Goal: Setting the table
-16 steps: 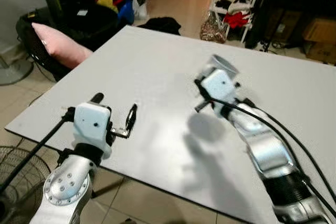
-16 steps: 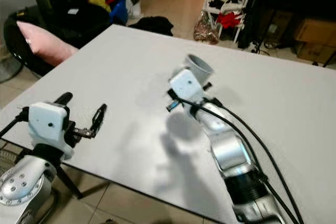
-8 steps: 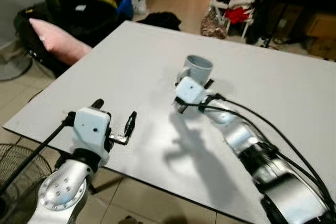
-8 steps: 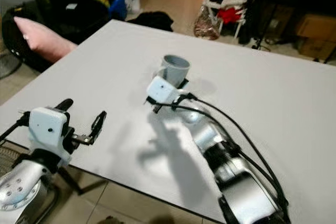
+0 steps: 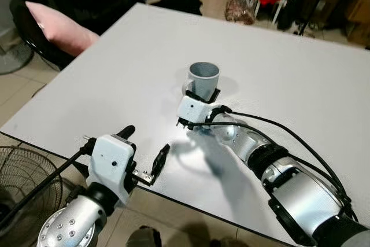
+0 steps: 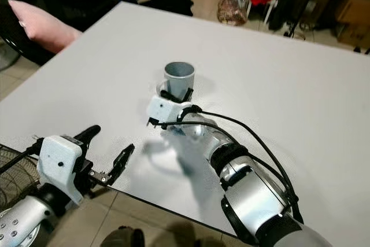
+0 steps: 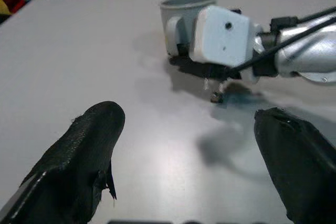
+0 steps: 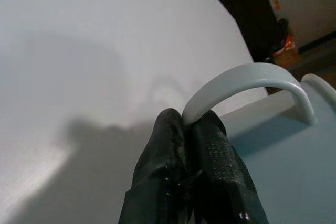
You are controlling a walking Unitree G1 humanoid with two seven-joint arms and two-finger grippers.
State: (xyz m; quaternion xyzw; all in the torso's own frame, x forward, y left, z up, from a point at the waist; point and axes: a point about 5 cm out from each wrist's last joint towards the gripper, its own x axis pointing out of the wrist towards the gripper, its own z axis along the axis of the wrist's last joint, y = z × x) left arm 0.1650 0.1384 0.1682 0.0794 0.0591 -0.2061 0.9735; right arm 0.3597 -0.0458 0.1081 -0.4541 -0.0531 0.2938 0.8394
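Nearest you, your left tool [image 5: 144, 160] hangs over the front edge of the desk [image 5: 115, 67], well short of the mug [image 5: 203, 79]. Its arm comes up from below the desk edge with the wrist level, and its two fingers [image 7: 84, 156] are spread wide with nothing between them, pointed toward the mug.

Farther in, your right arm stretches low across the desk from the right, forearm nearly flat above the surface, wrist block just in front of the mug. Your right tool [image 8: 191, 135] is pinched tight on the mug's handle [image 8: 247, 85], the fingertips meeting at the near end of the loop.

The grey mug stands upright on the desk, near its middle. Beyond the mug, a pink cushion [image 5: 58, 30] lies off the desk's far left side.
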